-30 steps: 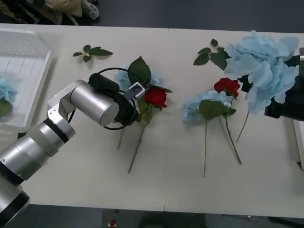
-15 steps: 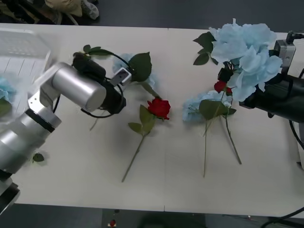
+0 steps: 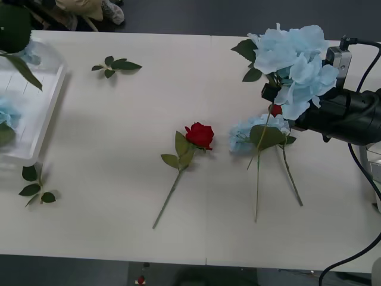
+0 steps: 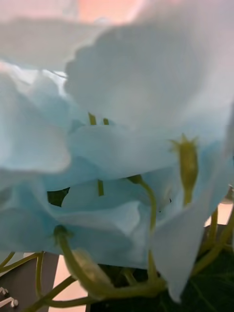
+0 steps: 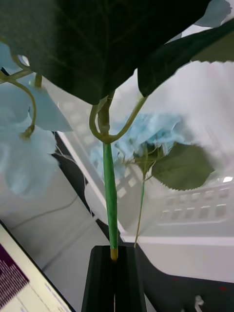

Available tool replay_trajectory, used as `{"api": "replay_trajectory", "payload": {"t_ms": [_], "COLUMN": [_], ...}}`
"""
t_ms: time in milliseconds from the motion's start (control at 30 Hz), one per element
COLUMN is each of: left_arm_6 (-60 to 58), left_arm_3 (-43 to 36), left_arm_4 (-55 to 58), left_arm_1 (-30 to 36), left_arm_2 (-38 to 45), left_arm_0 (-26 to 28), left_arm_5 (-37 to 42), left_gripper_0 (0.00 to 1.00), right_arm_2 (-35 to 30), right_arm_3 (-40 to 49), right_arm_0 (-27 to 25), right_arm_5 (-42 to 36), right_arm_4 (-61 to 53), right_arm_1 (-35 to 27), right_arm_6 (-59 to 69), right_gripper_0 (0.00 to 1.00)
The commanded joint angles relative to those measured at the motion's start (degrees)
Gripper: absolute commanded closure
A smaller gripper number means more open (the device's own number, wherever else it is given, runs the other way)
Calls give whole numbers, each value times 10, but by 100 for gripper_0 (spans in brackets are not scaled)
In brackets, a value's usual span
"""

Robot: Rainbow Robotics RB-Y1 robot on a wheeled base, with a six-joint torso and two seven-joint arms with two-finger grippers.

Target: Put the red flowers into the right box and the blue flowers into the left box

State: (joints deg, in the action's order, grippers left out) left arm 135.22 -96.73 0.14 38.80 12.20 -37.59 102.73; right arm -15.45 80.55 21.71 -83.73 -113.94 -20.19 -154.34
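My left gripper [image 5: 114, 256] is shut on the green stem of a blue flower [image 5: 27, 146], held over the left box [image 5: 195, 214]; another blue flower [image 5: 146, 134] lies inside it. In the front view that held flower's leaf [image 3: 13, 27] hangs above the left box [image 3: 41, 119]. My right gripper [image 3: 271, 94] carries a big blue flower cluster [image 3: 294, 56] above the table, with its fingers hidden among the petals. A red flower [image 3: 199, 135] lies mid-table. A second red flower [image 3: 275, 109] and a blue flower [image 3: 247, 134] lie under the right arm.
One loose leaf sprig [image 3: 116, 64] lies at the table's back left, another [image 3: 36, 186] in front of the left box. A white box edge [image 3: 375, 173] shows at the far right. A black cable [image 3: 357, 250] hangs from the right arm.
My left arm has swung left with its blue flower from mid-table to over the left box. The red flower stays behind on the table. My right arm moved left with its cluster.
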Motion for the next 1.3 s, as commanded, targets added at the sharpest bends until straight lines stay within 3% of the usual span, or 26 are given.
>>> {"api": "replay_trajectory", "payload": {"t_ms": [33, 300, 400, 433, 467, 500, 600, 733, 900, 1000, 1167, 1300], "left_arm_6": [17, -63, -95, -97, -96, -96, -94, -69, -5, -9, -30, 3], "left_arm_3": [99, 270, 310, 313, 314, 313, 292, 228, 93, 57, 99, 142], "left_arm_4": [-42, -74, -84, -84, -82, -81, -57, 34, 305, 461, 667, 767], "left_arm_1": [21, 22, 22, 22, 22, 22, 22, 23, 25, 22, -11, -58], "left_arm_2": [1, -14, -24, -24, -24, -24, -24, -12, 53, 55, 3, -80], "left_arm_0": [20, 37, 36, 36, 36, 36, 36, 37, 37, 36, 38, 39], "left_arm_5": [-124, -370, -413, -415, -416, -415, -390, -296, -92, -39, -63, -155], "left_gripper_0": [100, 100, 98, 90, 51, 30, 15, 11, 11, 11, 10, 10], "right_arm_2": [-4, -4, -3, -4, -2, 2, 17, 39, 69, 75, 79, 81], "right_arm_3": [8, 8, 8, 8, 8, 8, 8, 8, 8, 8, 10, 11], "right_arm_0": [11, 13, 16, 17, 18, 21, 31, 41, 57, 62, 62, 62], "right_arm_5": [-6, -19, -25, -27, -28, -28, -27, -21, -9, -11, -11, -10], "right_arm_4": [-8, -30, -35, -36, -35, -35, -35, -34, -37, -39, -39, -39], "right_arm_1": [-5, -5, -5, -5, -5, -5, -7, -17, -35, -40, -41, -40], "right_arm_6": [-7, -7, -7, -7, -7, -7, -7, -7, -7, -7, -7, -7], "right_gripper_0": [100, 100, 100, 100, 100, 100, 100, 100, 100, 100, 100, 100]}}
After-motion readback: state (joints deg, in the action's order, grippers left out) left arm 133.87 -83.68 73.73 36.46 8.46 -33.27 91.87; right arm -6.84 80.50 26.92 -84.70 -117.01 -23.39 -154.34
